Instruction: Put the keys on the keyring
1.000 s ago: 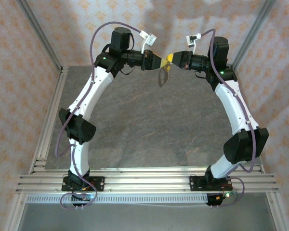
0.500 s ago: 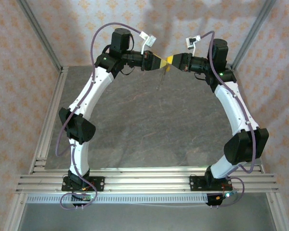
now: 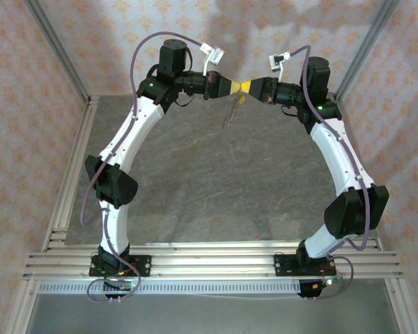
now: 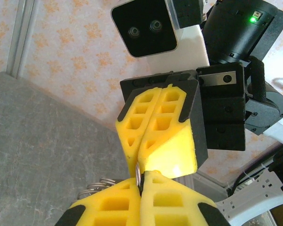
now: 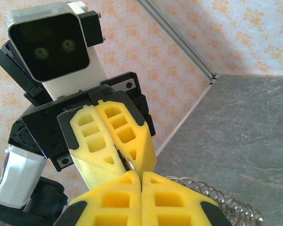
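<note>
Grey table (image 3: pixel 195 174) | left hand (image 3: pixel 238 86), right hand (image 3: pixel 246 86) pinched shut, tips touching | keyring (image 3: pixel 230 111) dangling beneath (holder unclear)

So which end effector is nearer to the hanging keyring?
Left, narrowly: the keyring hangs just under the left end effector; the right end effector meets that one tip to tip.

light: bright, even, diffuse | shadows: soft, on back wall (image 3: pixel 231 24) | glare: on yellow fingers (image 4: pixel 175 162) | wrist views: sharp
</note>
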Available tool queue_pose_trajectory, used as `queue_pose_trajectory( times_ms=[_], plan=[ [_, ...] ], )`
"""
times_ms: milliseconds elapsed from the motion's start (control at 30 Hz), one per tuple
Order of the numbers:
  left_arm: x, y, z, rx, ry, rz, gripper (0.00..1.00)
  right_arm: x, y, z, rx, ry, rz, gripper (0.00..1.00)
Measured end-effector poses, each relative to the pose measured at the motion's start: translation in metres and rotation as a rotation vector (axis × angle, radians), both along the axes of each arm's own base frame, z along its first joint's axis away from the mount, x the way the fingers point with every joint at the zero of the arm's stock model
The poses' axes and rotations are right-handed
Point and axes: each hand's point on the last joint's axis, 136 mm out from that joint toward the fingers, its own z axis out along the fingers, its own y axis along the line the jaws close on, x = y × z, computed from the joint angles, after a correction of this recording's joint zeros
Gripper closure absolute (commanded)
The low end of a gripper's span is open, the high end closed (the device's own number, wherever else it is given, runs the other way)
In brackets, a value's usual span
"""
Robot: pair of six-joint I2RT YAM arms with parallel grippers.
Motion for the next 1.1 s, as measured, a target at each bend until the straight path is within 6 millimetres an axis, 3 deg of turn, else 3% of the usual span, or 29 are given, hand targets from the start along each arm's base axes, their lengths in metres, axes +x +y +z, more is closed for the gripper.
queue_pose_trajectory(
  times_ms=[333,500,667,900,1100],
  plan=[
    [0.006,-0.002,-0.010,-0.016,0.020,0.042,1.00,0.005,-0.002,-0.007,-0.007,0.015,-0.028,1.00],
    [0.011,0.003,-0.014,-0.062,0.048,0.139,1.00,0.011,-0.005,-0.015,-0.010,0.049,-0.072,0.69],
    [0.019,0.011,0.002,-0.134,0.034,0.222,1.00,0.010,-0.015,-0.007,0.002,0.032,-0.158,0.64],
    [0.021,0.016,0.030,-0.236,0.008,0.248,1.00,0.003,-0.047,0.018,0.089,-0.029,-0.295,0.58],
    [0.018,0.017,0.044,-0.301,0.016,0.235,1.00,0.001,-0.048,0.025,0.140,-0.059,-0.298,0.52]
  ],
)
